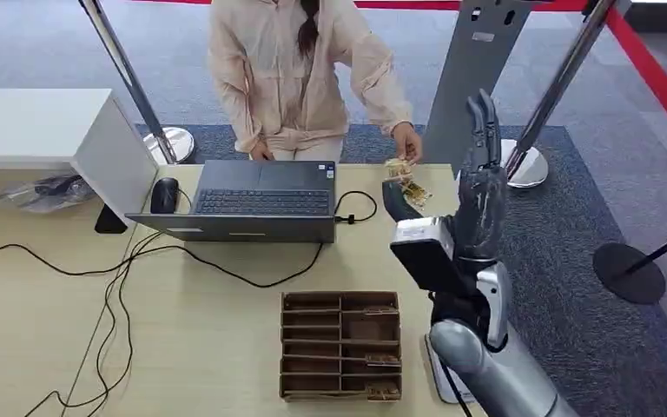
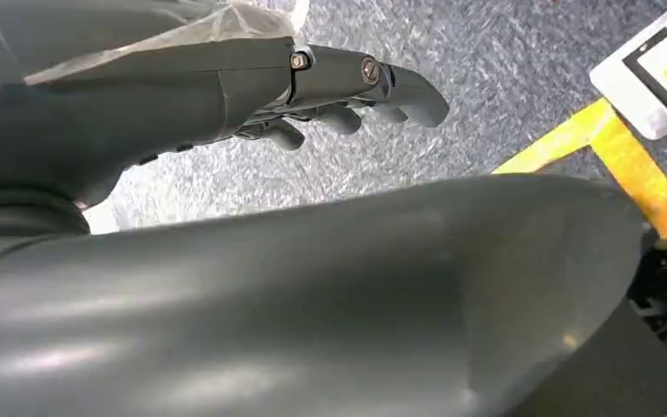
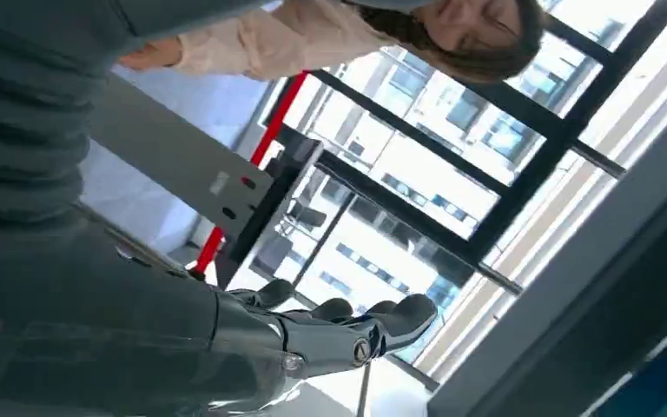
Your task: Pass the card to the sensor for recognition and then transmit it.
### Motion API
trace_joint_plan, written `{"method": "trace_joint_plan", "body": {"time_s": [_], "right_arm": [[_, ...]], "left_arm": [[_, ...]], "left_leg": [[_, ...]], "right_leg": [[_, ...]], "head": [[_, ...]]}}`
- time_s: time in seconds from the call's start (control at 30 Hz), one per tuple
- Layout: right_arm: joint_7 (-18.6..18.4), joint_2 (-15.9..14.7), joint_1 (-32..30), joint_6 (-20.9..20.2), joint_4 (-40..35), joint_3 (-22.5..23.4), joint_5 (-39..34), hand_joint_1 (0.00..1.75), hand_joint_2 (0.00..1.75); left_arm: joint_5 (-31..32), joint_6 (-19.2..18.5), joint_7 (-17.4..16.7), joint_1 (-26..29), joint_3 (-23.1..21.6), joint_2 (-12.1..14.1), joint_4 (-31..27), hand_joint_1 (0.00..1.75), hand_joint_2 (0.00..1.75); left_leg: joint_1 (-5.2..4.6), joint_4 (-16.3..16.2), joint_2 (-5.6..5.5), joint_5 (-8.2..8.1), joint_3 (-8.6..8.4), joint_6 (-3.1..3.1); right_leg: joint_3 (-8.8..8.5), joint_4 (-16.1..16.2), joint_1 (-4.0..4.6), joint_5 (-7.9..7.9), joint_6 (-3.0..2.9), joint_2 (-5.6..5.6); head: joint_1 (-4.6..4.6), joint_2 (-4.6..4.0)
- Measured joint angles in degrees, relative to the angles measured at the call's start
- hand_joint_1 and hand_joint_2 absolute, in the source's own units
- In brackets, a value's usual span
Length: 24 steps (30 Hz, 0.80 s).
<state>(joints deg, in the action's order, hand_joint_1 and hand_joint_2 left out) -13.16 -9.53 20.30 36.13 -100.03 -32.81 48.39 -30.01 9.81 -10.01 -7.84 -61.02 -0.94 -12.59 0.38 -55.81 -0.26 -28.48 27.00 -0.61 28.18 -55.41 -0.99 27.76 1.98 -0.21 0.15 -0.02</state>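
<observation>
No text, label, brand or number is legible; the small label on the grey stand (image 1: 483, 36) is too blurred to read.

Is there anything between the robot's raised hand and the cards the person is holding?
Nothing visible stands between them. The right hand is raised with its fingers straight, and the cards sit just to its left in the person's hand at the table's far edge. The laptop lies further left, out of the way.
</observation>
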Motion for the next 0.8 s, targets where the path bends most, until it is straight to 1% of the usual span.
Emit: {"method": "trace_joint_plan", "body": {"time_s": [0.07,0.13,0.2,0.33,0.43,0.53,0.63,0.7,0.8], "right_arm": [[0.5,-0.4,-2.0,-0.2,-4.7,0.0,0.9,0.0,1.75],[1.3,-0.9,-4.2,-1.3,-8.7,0.0,0.8,0.0,1.75],[2.7,-1.6,-6.5,-3.2,-12.4,-0.2,-1.1,0.0,1.75],[5.4,-3.6,-10.2,-4.8,-18.5,-0.2,-4.3,0.0,1.75],[7.3,-5.3,-12.4,-6.6,-22.1,0.2,-8.8,0.0,1.75],[8.9,-6.7,-14.3,-8.8,-24.6,1.0,-14.0,0.0,1.75],[11.2,-7.9,-16.3,-10.1,-25.5,2.2,-22.1,0.0,1.75],[12.5,-8.5,-17.4,-10.2,-25.5,2.9,-23.9,0.0,1.75],[13.3,-9.5,-18.6,-10.6,-25.4,3.7,-24.8,0.0,1.75]], "left_arm": [[-1.0,0.3,0.1,0.2,0.0,-0.1,0.0,0.0,0.0],[-1.8,0.4,0.1,0.4,0.0,-0.1,0.0,0.0,0.0],[-2.6,0.4,0.1,0.5,0.1,-0.1,0.0,0.0,0.0],[-3.5,0.5,0.1,0.6,0.1,-0.1,0.0,0.0,0.0],[-4.3,1.0,0.2,0.6,0.2,-0.1,0.0,0.0,0.0],[-5.2,1.5,0.9,0.6,0.3,-0.1,0.0,0.0,0.0],[-5.9,1.7,1.4,0.6,0.5,0.0,0.0,0.0,0.0],[-6.1,1.7,1.5,0.6,0.5,0.0,0.0,0.0,0.0],[-6.2,1.8,1.5,0.6,0.5,0.0,0.0,0.0,0.0]], "left_leg": [[0.0,0.0,0.0,0.0,0.01,0.0],[0.0,0.0,0.0,0.0,0.0,0.0],[0.0,0.0,0.0,0.0,0.01,0.0],[-0.01,0.0,0.0,0.0,0.0,0.0],[-0.01,0.0,0.0,0.0,0.0,0.0],[-0.01,0.0,0.0,0.0,0.0,0.0],[0.0,0.0,0.0,0.0,0.0,0.0],[0.0,0.0,0.0,0.0,0.01,0.0],[0.0,0.0,0.0,0.0,0.01,0.0]], "right_leg": [[0.0,0.0,0.0,0.0,0.0,0.0],[0.0,0.0,0.0,0.0,0.0,0.0],[-0.01,0.0,0.0,0.0,0.0,0.0],[-0.01,0.0,0.0,0.0,0.0,0.0],[-0.02,0.0,0.0,0.0,0.0,0.0],[-0.02,0.0,0.0,-0.01,0.0,0.0],[-0.03,0.0,0.0,-0.01,0.0,0.0],[-0.02,0.0,0.0,0.0,0.0,0.0],[-0.02,0.0,0.0,0.0,0.0,0.0]], "head": [[0.02,0.0],[0.02,0.0],[0.02,0.0],[0.0,0.0],[0.02,0.0],[0.02,0.0],[0.0,0.0],[0.0,0.0],[0.02,0.0]]}}
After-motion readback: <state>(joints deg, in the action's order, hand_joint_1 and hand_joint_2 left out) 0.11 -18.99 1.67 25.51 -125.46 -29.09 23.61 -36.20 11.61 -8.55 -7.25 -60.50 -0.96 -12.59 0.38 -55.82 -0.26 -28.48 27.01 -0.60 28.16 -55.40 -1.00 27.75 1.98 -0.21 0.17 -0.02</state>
